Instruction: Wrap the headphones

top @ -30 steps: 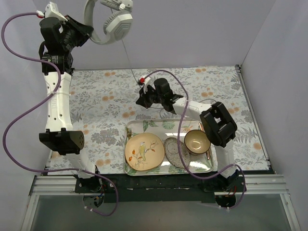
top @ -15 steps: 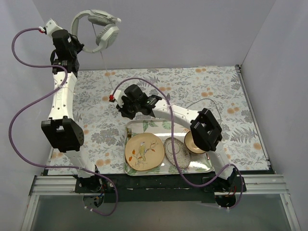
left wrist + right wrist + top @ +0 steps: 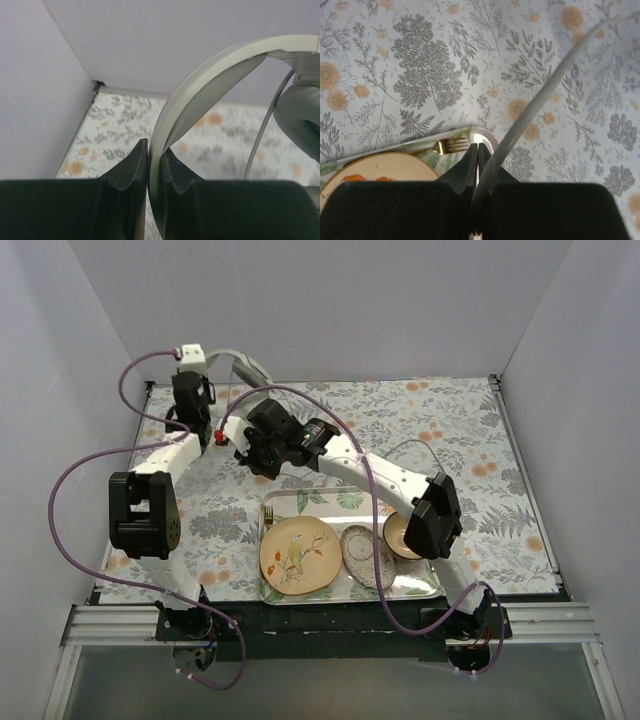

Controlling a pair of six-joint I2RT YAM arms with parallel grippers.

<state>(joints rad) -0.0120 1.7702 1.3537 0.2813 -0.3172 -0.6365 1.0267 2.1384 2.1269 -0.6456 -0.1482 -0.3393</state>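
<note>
The light grey headphones [image 3: 243, 362] hang at the back left, over the mat's far edge. My left gripper [image 3: 205, 377] is shut on the headband [image 3: 200, 85], which is pinched between both fingers. One ear cup [image 3: 301, 119] shows at the right of the left wrist view, with the thin cable [image 3: 263, 134] hanging beside it. My right gripper [image 3: 262, 462] hovers just beyond the tray's far left corner and is shut on the cable [image 3: 547, 90], which runs from its jaws up to the right.
A leaf-patterned tray [image 3: 318, 498] at the front centre holds a bird plate [image 3: 298, 553], a speckled oval dish [image 3: 362, 556], a bowl [image 3: 402, 537] and a gold fork [image 3: 450, 145]. White walls stand on three sides. Purple hoses loop beside both arms.
My left arm has lowered the headphones from high above the back wall down to the mat's back left. My right gripper has moved left and up with the cable.
</note>
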